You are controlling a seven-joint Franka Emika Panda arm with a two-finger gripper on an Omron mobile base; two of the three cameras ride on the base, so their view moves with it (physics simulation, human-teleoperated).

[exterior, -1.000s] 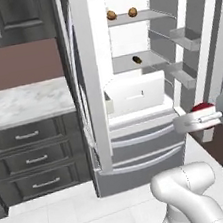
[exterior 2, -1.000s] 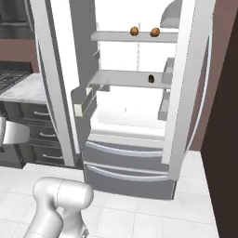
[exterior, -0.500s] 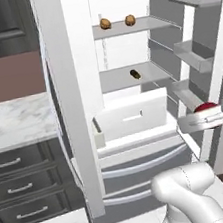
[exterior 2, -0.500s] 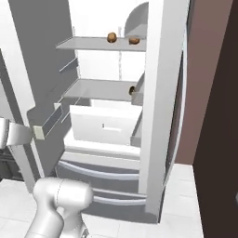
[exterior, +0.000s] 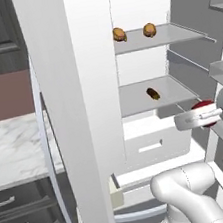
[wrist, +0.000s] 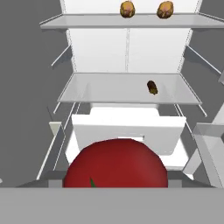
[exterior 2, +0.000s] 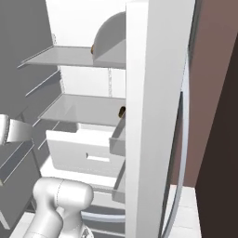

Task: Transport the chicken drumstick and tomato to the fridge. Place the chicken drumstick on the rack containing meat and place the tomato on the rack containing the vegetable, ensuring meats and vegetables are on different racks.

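Hand view: pincer (exterior: 208,115) clamped on the glossy red ball tomato (wrist: 116,162), held in front of the open tall white fridge (wrist: 127,48). Risk — shelving it with the brown lumps (wrist: 127,8) on the thin pale-grey top shelf (wrist: 87,21) mixes meat and veg.

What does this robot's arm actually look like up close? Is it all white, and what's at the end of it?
The arm is made of smooth, rounded glossy white segments, like thick tubes, with dark, almost black bands at the joints. At its end sits a pale grey-white blocky gripper. No cables, labels or markings are visible.
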